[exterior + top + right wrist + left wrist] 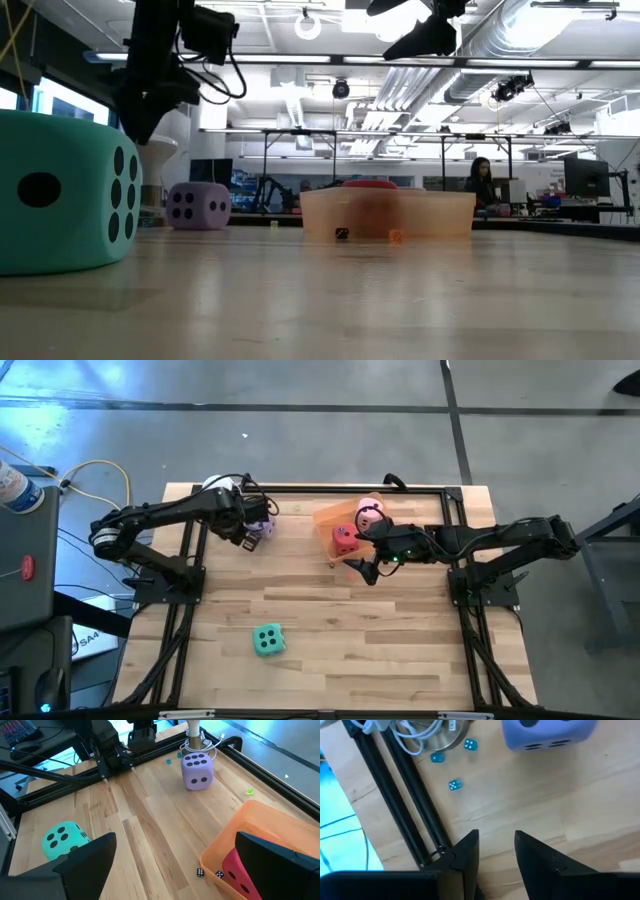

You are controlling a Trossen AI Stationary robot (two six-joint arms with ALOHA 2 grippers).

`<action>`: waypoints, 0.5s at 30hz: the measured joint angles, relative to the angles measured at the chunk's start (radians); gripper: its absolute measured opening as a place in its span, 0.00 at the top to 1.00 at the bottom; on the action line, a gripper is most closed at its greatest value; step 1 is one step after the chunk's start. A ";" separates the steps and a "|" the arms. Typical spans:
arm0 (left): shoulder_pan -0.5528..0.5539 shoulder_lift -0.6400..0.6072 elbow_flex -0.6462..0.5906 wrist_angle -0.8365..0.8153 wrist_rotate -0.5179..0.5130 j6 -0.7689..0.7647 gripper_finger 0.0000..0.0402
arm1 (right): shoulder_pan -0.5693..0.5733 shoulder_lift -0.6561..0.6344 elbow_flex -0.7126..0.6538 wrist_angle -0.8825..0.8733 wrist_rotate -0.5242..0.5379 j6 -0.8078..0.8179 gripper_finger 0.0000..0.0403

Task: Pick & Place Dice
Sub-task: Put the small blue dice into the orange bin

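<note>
— Dice lay where?
— Purple die (257, 526) sat free on the tabletop (340, 625) beside the left gripper (246, 540), fingers slightly parted. Green die (268, 641) sat near the front. Red die (344, 538) and pink die (369, 513) were in the orange tray (328, 517).
— Right gripper (360, 568)?
— Fingers wide apart, empty.

Very little lettering can be read. In the high view, at the lower left of the frame beside the bench, a white sheet or panel (88, 643) carries dark letters that look like "SAA"; the rest is cut off by the frame rail. In the left wrist view, a small white tag (452, 724) at the upper middle of the frame bears tiny print too small to make out. The only other markings are dot pips, not numerals: the purple die (196, 771) shows a face of six dots and a face of two in the right wrist view.
</note>
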 joint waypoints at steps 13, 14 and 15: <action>0.023 0.002 -0.041 0.013 0.049 0.151 0.58 | 0.000 0.000 0.000 0.000 0.000 0.000 0.01; 0.028 0.002 -0.056 0.019 0.054 0.153 0.54 | 0.000 0.000 0.000 0.000 0.000 0.000 0.01; 0.036 0.002 -0.073 0.026 0.060 0.153 0.51 | 0.000 0.000 0.000 0.000 0.000 0.000 0.01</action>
